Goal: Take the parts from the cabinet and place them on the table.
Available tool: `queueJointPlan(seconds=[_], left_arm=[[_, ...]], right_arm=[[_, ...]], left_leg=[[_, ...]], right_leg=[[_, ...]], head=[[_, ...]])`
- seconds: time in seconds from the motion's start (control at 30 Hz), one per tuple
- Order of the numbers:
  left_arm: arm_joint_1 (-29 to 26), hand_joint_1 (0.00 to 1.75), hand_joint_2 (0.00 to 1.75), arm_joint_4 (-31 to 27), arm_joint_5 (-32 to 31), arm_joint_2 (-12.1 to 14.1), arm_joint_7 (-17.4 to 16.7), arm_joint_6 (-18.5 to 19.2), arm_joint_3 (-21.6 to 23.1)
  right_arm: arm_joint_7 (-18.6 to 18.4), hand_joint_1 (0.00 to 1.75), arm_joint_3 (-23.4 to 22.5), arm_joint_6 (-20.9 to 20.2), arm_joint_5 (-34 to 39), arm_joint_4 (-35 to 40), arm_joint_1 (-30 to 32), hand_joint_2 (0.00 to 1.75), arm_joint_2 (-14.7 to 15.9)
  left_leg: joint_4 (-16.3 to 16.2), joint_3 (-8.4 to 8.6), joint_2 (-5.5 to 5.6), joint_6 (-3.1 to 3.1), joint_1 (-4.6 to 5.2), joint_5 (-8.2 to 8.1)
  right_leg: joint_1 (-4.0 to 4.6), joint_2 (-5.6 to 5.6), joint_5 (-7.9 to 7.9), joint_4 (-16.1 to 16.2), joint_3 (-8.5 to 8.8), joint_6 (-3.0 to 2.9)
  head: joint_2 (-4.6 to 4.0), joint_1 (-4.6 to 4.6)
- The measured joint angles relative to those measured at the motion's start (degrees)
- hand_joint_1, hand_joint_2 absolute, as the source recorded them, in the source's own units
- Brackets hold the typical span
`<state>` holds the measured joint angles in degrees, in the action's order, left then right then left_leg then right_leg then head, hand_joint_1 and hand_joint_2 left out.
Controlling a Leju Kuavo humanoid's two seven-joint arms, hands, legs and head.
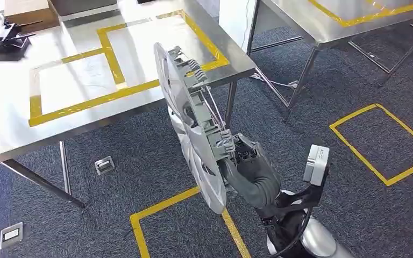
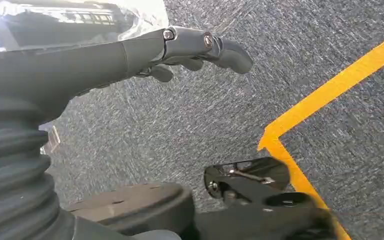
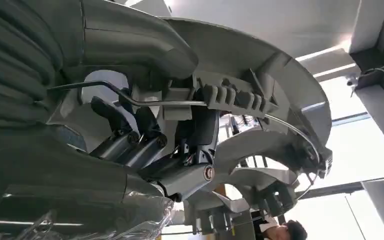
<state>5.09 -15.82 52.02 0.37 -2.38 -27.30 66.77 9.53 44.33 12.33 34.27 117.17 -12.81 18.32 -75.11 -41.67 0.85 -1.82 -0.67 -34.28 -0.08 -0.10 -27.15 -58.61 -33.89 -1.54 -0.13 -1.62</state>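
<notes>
Nearest, the right robot hand (image 1: 242, 156) is clamped on the rim of a silver wheel cover (image 1: 191, 129), fingers hooked through its back ribs, holding it upright on edge in the air over the carpet. The left robot hand (image 2: 190, 50) hangs lower with fingers loosely apart and nothing in them. Farther off to the left, the bench (image 1: 11, 123) carries a yellow taped outline (image 1: 113, 59) with nothing inside, so I judge the fetching done and the setting-down still left.
</notes>
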Motion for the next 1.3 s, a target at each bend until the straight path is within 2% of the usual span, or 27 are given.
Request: queueJointPlan(seconds=[0.03, 0.1, 0.13, 0.2, 0.3, 0.33, 0.37, 0.43, 0.47, 0.5, 0.53, 0.6, 0.67, 0.73, 0.8, 0.83, 0.87, 0.93, 0.97, 1.0, 1.03, 1.1, 1.13, 1.17, 1.2, 1.23, 1.3], left_arm=[[0.0, 0.00, 1.75, 0.0, 0.0, 0.0, 0.0, 0.0, 0.0], [0.1, 0.00, 1.75, 0.0, 0.0, 0.0, 0.0, 0.0, 0.0], [0.1, 0.00, 1.75, 0.0, 0.0, 0.0, 0.0, 0.0, 0.0], [0.2, 0.00, 1.75, 0.0, 0.0, 0.0, 0.1, 0.0, 0.0], [0.0, 0.00, 1.75, 0.0, 0.1, 0.1, 0.1, 0.0, 0.0], [0.1, 0.00, 1.75, 0.0, 0.1, 0.1, 0.2, 0.0, 0.0], [0.2, 0.00, 1.75, 0.0, 0.0, 0.1, 0.2, 0.0, 0.0], [0.2, 0.00, 1.75, 0.0, 0.0, 0.0, 0.2, 0.0, 0.0], [0.1, 0.00, 1.75, 0.0, -0.1, 0.1, 0.2, 0.0, 0.0], [0.1, 0.00, 1.75, 0.0, -0.1, 0.1, 0.2, 0.0, 0.0], [0.1, 0.00, 1.75, 0.0, -0.2, 0.1, 0.2, 0.0, 0.1], [0.1, 0.00, 1.75, 0.0, -0.3, 0.0, 0.2, 0.0, 0.1], [0.2, 0.00, 1.75, 0.0, -0.4, 0.0, 0.2, 0.1, 0.4], [0.2, 0.00, 1.75, -0.1, -0.6, -0.1, 0.2, 0.3, 0.7], [0.3, 0.00, 1.75, -0.1, -0.8, -0.1, 0.2, 0.3, 0.9], [0.3, 0.00, 1.75, -0.1, -0.9, 0.0, 0.4, 0.3, 1.0], [0.4, 0.00, 1.75, -0.1, -1.1, 0.0, 0.4, 0.3, 1.0], [0.3, 0.00, 1.75, -0.1, -1.1, 0.0, 0.4, 0.4, 1.1], [0.2, 0.00, 1.75, -0.1, -1.2, 0.0, 0.4, 0.4, 1.3], [0.2, 0.00, 1.75, -0.1, -1.2, 0.0, 0.4, 0.4, 1.5], [0.2, 0.00, 1.75, -0.1, -1.2, 0.0, 0.4, 0.4, 1.6], [0.2, 0.00, 1.75, -0.1, -1.3, 0.0, 0.4, 0.4, 1.7], [0.3, 0.00, 1.75, -0.1, -1.3, 0.0, 0.4, 0.4, 1.8], [0.3, 0.00, 1.75, -0.1, -1.3, -0.1, 0.4, 0.4, 2.0], [0.4, 0.00, 1.75, -0.1, -1.4, -0.1, 0.4, 0.5, 2.1], [0.4, 0.00, 1.75, -0.1, -1.4, 0.0, 0.4, 0.5, 2.2], [0.3, 0.00, 1.75, -0.1, -1.4, 0.0, 0.3, 0.5, 2.4]], right_arm=[[0.0, 1.75, 0.0, 0.0, 0.0, 0.0, 0.1, 1.75, 0.0], [0.0, 1.75, 0.0, 0.0, 0.0, 0.0, 0.0, 1.75, 0.0], [0.0, 1.75, 0.0, 0.0, 0.0, 0.0, 0.0, 1.75, 0.0], [0.1, 1.75, 0.0, 0.0, 0.0, 0.0, 0.0, 1.75, -0.1], [0.1, 1.75, 0.0, 0.0, 0.0, 0.0, 0.0, 1.75, -0.1], [0.1, 1.75, 0.0, 0.0, 0.0, 0.0, 0.0, 1.75, -0.1], [0.1, 1.75, 0.0, 0.0, 0.0, 0.0, -0.1, 1.75, -0.1], [0.1, 1.75, 0.0, 0.0, 0.0, 0.0, 0.0, 1.75, -0.1], [0.1, 1.75, 0.0, 0.0, 0.1, -0.1, -0.1, 1.75, -0.1], [0.0, 1.75, 0.0, 0.0, 0.2, -0.2, -0.1, 1.75, -0.1], [0.0, 1.75, 0.0, 0.0, 0.2, -0.3, -0.3, 1.75, -0.1], [-0.1, 1.75, -0.1, 0.2, 0.6, -0.3, -1.1, 1.75, -0.1], [-0.1, 1.75, 0.0, 0.2, 0.8, -0.5, -2.3, 1.75, -0.1], [-0.2, 1.75, -0.1, 0.5, 0.9, -0.5, -3.5, 1.75, -0.2], [-0.3, 1.75, -0.1, 0.6, 0.9, -0.6, -4.3, 1.75, -0.2], [-0.4, 1.75, -0.1, 0.7, 0.9, -0.7, -4.7, 1.75, -0.2], [-0.4, 1.75, -0.1, 0.8, 0.9, -1.0, -5.4, 1.75, -0.2], [-0.5, 1.75, -0.1, 1.0, 1.0, -1.4, -6.8, 1.75, -0.2], [-0.5, 1.75, 0.0, 1.1, 1.1, -1.6, -7.2, 1.75, -0.2], [-0.6, 1.75, 0.0, 1.2, 1.2, -1.9, -7.6, 1.75, -0.3], [-0.8, 1.75, 0.0, 1.6, 1.2, -2.1, -7.9, 1.75, -0.3], [-1.3, 1.75, 0.0, 2.1, 1.1, -2.5, -9.0, 1.75, -0.3], [-1.4, 1.75, 0.1, 2.2, 1.1, -2.7, -9.4, 1.75, -0.3], [-1.4, 1.75, 0.1, 2.3, 1.1, -2.8, -10.0, 1.75, -0.3], [-1.5, 1.75, 0.2, 2.3, 1.1, -2.9, -10.4, 1.75, -0.3], [-1.5, 1.75, 0.2, 2.4, 1.1, -3.0, -10.6, 1.75, -0.3], [-1.6, 1.75, 0.3, 2.5, 1.1, -3.2, -10.9, 1.75, -0.3]], left_leg=[[3.1, 0.97, -0.01, -0.19, -0.16, 2.86], [13.0, 4.60, -0.15, -0.53, -0.49, 9.08], [13.0, 5.10, -0.11, -0.52, 0.05, 8.08], [14.9, 5.93, -0.01, 1.10, 0.14, 6.68], [15.4, 6.34, 0.03, 2.31, -0.10, 6.45], [15.4, 6.53, 0.04, 2.68, -0.05, 6.23], [15.4, 6.69, 0.03, 3.02, 0.02, 6.00], [15.4, 7.17, 0.01, 3.44, 0.26, 5.51], [15.3, 7.55, 0.03, 3.53, 0.40, 5.18], [15.3, 8.11, 0.10, 3.55, 0.53, 4.80], [15.3, 8.78, 0.26, 3.53, 0.58, 4.33], [15.3, 10.27, 0.37, 3.28, 0.57, 3.26], [15.2, 10.14, 0.42, 2.63, 0.66, 2.65], [15.4, 9.81, 0.26, 2.05, 0.51, 2.62], [15.8, 10.23, 0.17, 1.47, 0.63, 1.97], [14.7, 10.14, 0.09, 1.33, 0.68, 1.71], [11.7, 8.39, 0.09, 1.15, 0.65, 0.64], [2.8, 2.83, 0.08, 0.63, 0.45, -1.97], [0.0, 0.59, 0.07, 0.36, 0.33, -2.06], [-0.2, -0.41, 0.05, 0.09, 0.17, -0.73], [1.9, -0.08, 0.02, -0.11, -0.01, 1.74], [11.1, 3.16, -0.11, -0.49, -0.37, 8.70], [12.4, 3.97, -0.18, -0.68, -0.26, 8.43], [13.0, 4.14, -0.15, -0.35, 0.09, 8.52], [14.3, 5.06, -0.17, 0.45, 0.11, 7.01], [14.3, 4.93, -0.06, 1.14, 0.21, 6.67], [14.8, 5.29, 0.03, 1.95, 0.02, 6.53]], right_leg=[[-0.16, 0.05, -0.43, -0.1, 0.55, 0.21], [-0.49, 0.11, -1.53, -0.4, 1.79, 0.88], [-0.25, 0.19, -1.84, -0.5, 1.90, 1.30], [-0.28, 0.29, -2.03, -0.7, 1.47, 1.84], [-0.55, 0.19, -2.82, -0.7, 1.62, 2.77], [-0.53, 0.19, -3.60, -2.8, 0.69, 2.90], [-0.53, 0.21, -5.06, -6.5, -1.31, 2.96], [-0.52, 0.21, -7.90, -15.7, -6.86, 3.05], [-0.52, 0.21, -7.81, -18.4, -8.94, 3.01], [-0.48, 0.22, -6.29, -18.3, -9.61, 2.81], [-0.39, 0.24, -3.58, -15.6, -9.00, 2.53], [0.10, 0.27, 3.30, -5.8, -5.70, 1.73], [0.64, 0.39, 3.13, -3.4, -4.67, 1.12], [0.85, 0.42, 1.68, -2.4, -4.29, 0.53], [0.16, 0.40, 1.57, -0.8, -3.30, 0.24], [0.19, 0.33, 1.50, -0.2, -2.52, 0.17], [0.15, 0.13, 1.34, 0.1, -2.02, -0.09], [0.13, 0.12, 0.84, 0.1, -1.49, -0.27], [0.13, 0.12, 0.50, 0.1, -1.13, -0.27], [0.08, 0.15, 0.08, 0.0, -0.62, -0.18], [-0.01, 0.19, -0.37, -0.1, -0.01, -0.02], [-0.36, 0.23, -1.63, -0.5, 1.47, 0.50], [-0.46, 0.28, -2.16, -0.5, 1.83, 0.91], [-0.09, 0.35, -2.41, -0.9, 1.74, 1.31], [-0.14, 0.42, -2.41, -0.9, 1.45, 1.61], [-0.14, 0.39, -2.49, -0.9, 1.34, 1.80], [-0.17, 0.22, -2.93, -0.6, 1.67, 2.46]], head=[[0.00, 0.02], [0.00, 0.04], [0.00, 0.17], [0.00, 0.22], [0.00, 0.13], [0.00, 0.00], [0.00, -0.20], [0.00, -0.29], [0.00, -0.31], [0.00, -0.29], [0.00, -0.33], [0.00, -0.33], [0.00, 0.00], [0.00, -0.17], [0.00, -0.31], [0.00, -0.15], [0.00, -0.09], [0.00, -0.05], [0.00, -0.07], [0.00, 0.00], [0.00, -0.05], [0.00, -0.02], [0.00, -0.05], [0.00, 0.33], [0.00, 0.33], [0.00, 0.33], [0.00, 0.26]])
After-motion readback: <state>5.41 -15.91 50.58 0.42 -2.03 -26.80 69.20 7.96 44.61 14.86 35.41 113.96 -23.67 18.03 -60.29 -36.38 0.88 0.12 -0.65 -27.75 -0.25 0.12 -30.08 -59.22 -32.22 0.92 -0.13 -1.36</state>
